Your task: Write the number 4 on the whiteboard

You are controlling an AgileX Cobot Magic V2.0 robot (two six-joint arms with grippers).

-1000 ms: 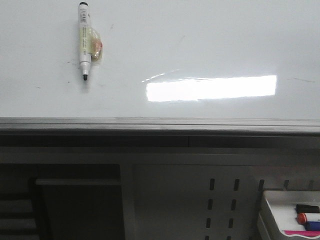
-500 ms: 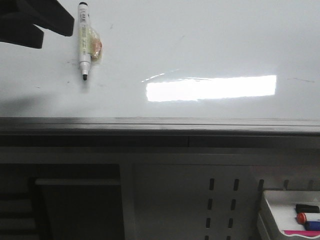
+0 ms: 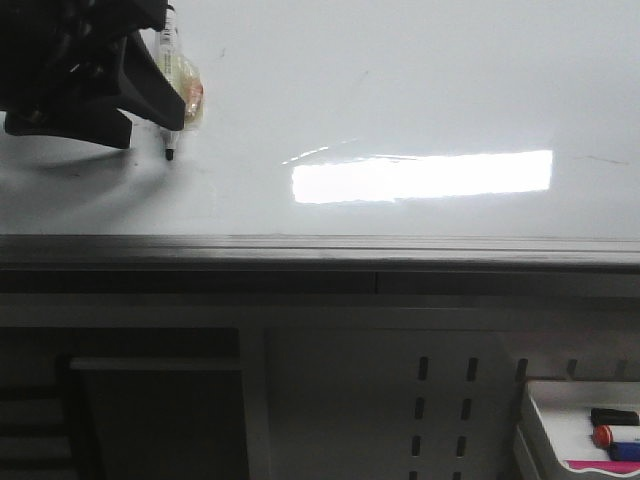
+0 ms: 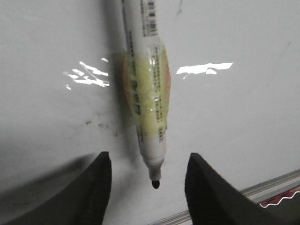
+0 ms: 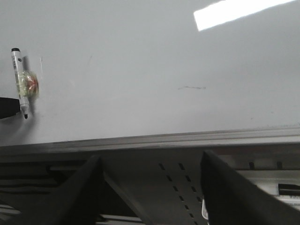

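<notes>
The left gripper [image 4: 149, 187] is held spread over the marker [image 4: 145, 89] (uncapped, tip between the fingers, untouched) lying on the whiteboard [image 3: 400, 100], while the right gripper [image 5: 150, 187] is spread near the whiteboard's metal edge.

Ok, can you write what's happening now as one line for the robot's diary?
stage: reaching for marker | left tool: open, astride marker tip | right tool: open, idle | whiteboard: no 4 yet

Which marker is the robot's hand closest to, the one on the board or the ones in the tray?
The white marker on the whiteboard. The open left gripper straddles its tip, while the coloured markers sit in the tray far away.
</notes>
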